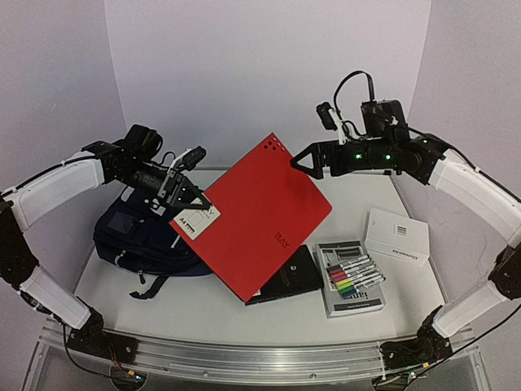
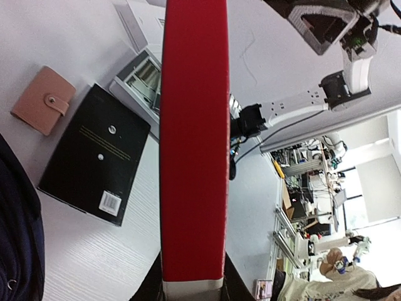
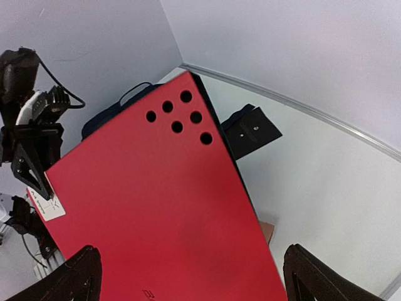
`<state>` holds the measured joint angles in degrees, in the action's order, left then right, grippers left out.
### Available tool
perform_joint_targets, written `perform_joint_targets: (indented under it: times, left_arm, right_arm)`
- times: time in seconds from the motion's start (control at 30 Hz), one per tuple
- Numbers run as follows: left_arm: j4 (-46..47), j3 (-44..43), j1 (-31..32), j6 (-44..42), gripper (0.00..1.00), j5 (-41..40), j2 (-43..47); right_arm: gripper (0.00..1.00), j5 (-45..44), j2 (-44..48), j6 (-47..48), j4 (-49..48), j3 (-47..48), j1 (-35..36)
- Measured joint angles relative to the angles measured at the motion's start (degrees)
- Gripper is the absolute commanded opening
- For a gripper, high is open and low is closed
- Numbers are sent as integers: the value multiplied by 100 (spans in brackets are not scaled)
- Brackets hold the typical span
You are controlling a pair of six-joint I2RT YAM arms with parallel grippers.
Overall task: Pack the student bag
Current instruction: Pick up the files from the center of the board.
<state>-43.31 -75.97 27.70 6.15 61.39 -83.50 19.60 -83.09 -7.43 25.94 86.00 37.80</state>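
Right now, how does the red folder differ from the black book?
The red folder hangs tilted in the air, its corner pinched by the left gripper; the black book lies flat on the table. The red folder looks larger than the black book. The red folder has round holes; the black book carries a barcode label. Both are flat rectangles.

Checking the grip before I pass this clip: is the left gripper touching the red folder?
Touching. The left wrist view shows the red folder edge-on, its white-banded end clamped between the dark fingers of the left gripper.
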Motion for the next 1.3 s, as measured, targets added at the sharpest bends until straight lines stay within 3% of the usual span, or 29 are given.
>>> perform_joint_targets:
  times: [0.33, 0.43, 0.6, 0.67, 0.7, 0.77, 0.83, 0.97, 1.13, 1.3]
  left_arm:
    - [-848, -382, 0, -692, 0, 999, 203]
    - [-1071, -514, 0, -827, 0, 1108, 201]
    - [-1424, -657, -1, -1032, 0, 1055, 131]
    - [-1530, -658, -29, -1079, 7, 986, 107]
    - [-1533, -658, -46, -1091, 12, 919, 95]
    - [-1430, -660, -66, -1195, 32, 686, 78]
    - [-1236, -659, -67, -1208, 36, 352, 70]
    - [-605, -509, -116, -743, 69, -809, 22]
    - [-21, -216, -114, -99, 85, -2665, -92]
    - [137, -176, -14, 237, 91, -3987, -562]
  right_arm:
    - [94, 1409, -177, 5, 526, 247, -111]
    - [75, 1834, -313, -19, 559, 251, -111]
    - [25, 2488, -385, -4, 594, 263, -118]
    - [5, 2670, -385, 7, 665, 303, -168]
    - [0, 2756, -385, 8, 683, 318, -197]
    - [0, 2900, -381, -116, 719, 340, -237]
    - [0, 2873, -367, -259, 709, 347, -250]
    - [0, 2225, -238, -433, 587, 302, -76]
    - [0, 725, 37, -855, 601, -134, 26]
    - [0, -1006, 319, -1388, 621, -720, -149]
